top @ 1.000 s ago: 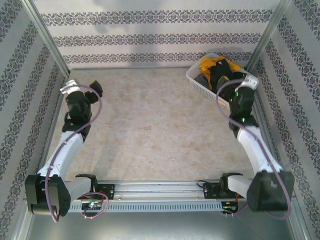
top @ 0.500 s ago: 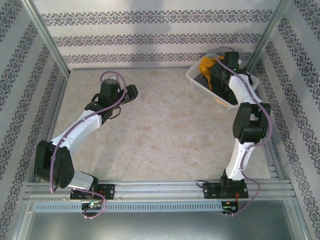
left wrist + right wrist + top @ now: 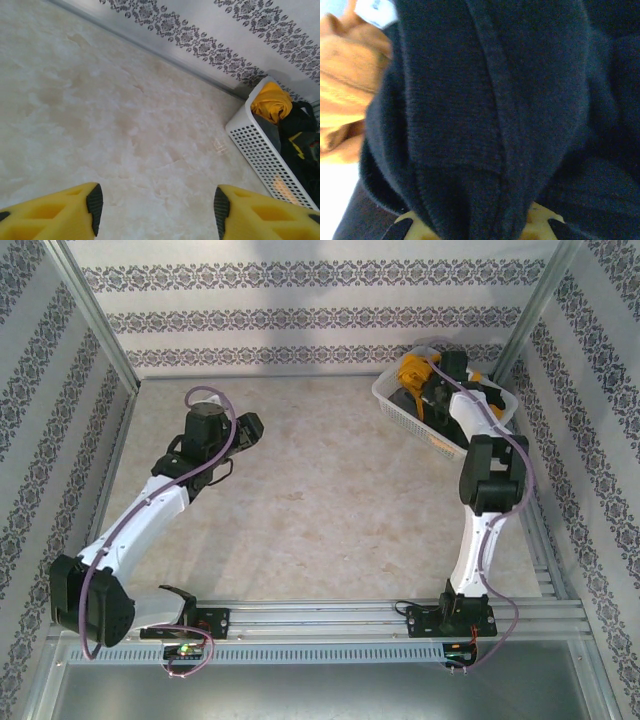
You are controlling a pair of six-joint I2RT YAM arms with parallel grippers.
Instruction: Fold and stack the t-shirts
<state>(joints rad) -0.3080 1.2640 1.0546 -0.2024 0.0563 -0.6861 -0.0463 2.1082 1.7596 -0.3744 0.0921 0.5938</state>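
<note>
The black t-shirt (image 3: pixel 495 100) lies bunched in the white lattice basket (image 3: pixel 425 425) at the back right, beside the mustard-yellow t-shirt (image 3: pixel 411 369). My right gripper (image 3: pixel 441 377) reaches down into the basket, and in the right wrist view the right gripper (image 3: pixel 475 229) is shut on a thick fold of black cloth, with the yellow t-shirt (image 3: pixel 345 75) at the left. My left gripper (image 3: pixel 250 428) hangs open and empty over the bare table at the back left. From the left wrist, the left gripper (image 3: pixel 156 202) faces the basket (image 3: pixel 260 150), yellow t-shirt (image 3: pixel 272 102) and black t-shirt (image 3: pixel 300 120).
The marble-look table (image 3: pixel 320 490) spreads between the arms. Patterned walls (image 3: pixel 300 315) close the back and both sides, with metal posts at the corners. The basket sits tight against the right post and wall.
The right gripper has closed on the black t-shirt inside the basket. The left arm has moved inward to the right and its jaws have narrowed somewhat.
</note>
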